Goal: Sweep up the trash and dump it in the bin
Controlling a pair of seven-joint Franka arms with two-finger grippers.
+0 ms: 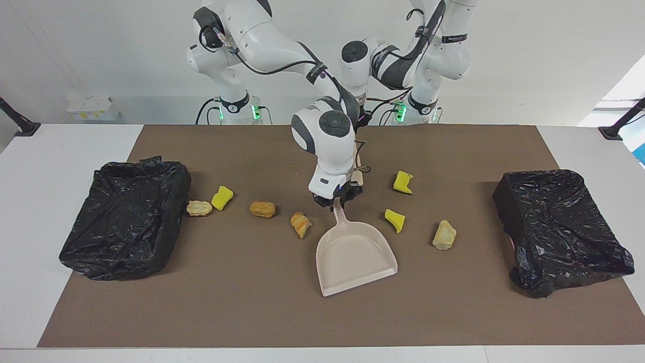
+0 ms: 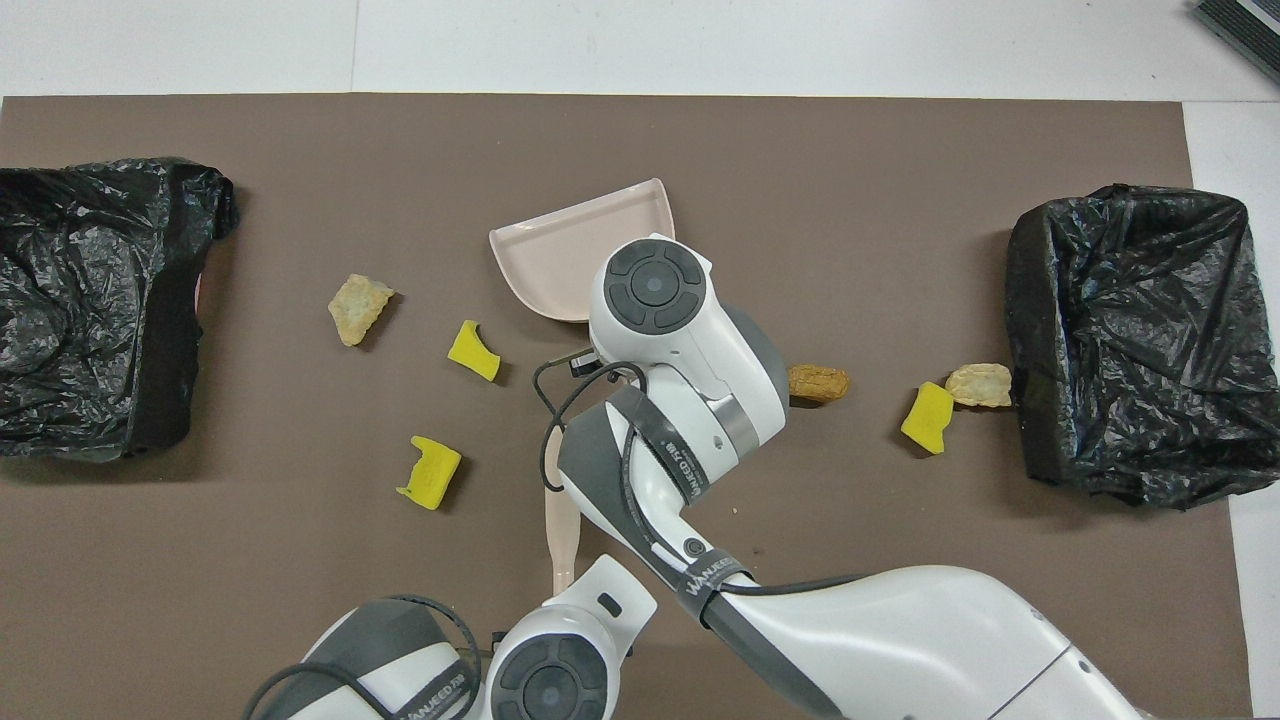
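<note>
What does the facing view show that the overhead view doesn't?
Facing only: the right pincer closed on the handle of the dustpan, and an orange lump beside it; overhead, the right arm covers both. Overhead only: the brush handle along its length, running to the left arm's wrist. Both: two black-bagged bins, the dustpan's tray, three yellow scraps and three other lumps.

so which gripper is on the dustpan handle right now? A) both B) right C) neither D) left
B: the right gripper, on the arm whose base is at the facing view's left, is clamped on the dustpan handle. The left arm sits back near the robots over the brush, which lies nearer to the robots than the dustpan.
</note>
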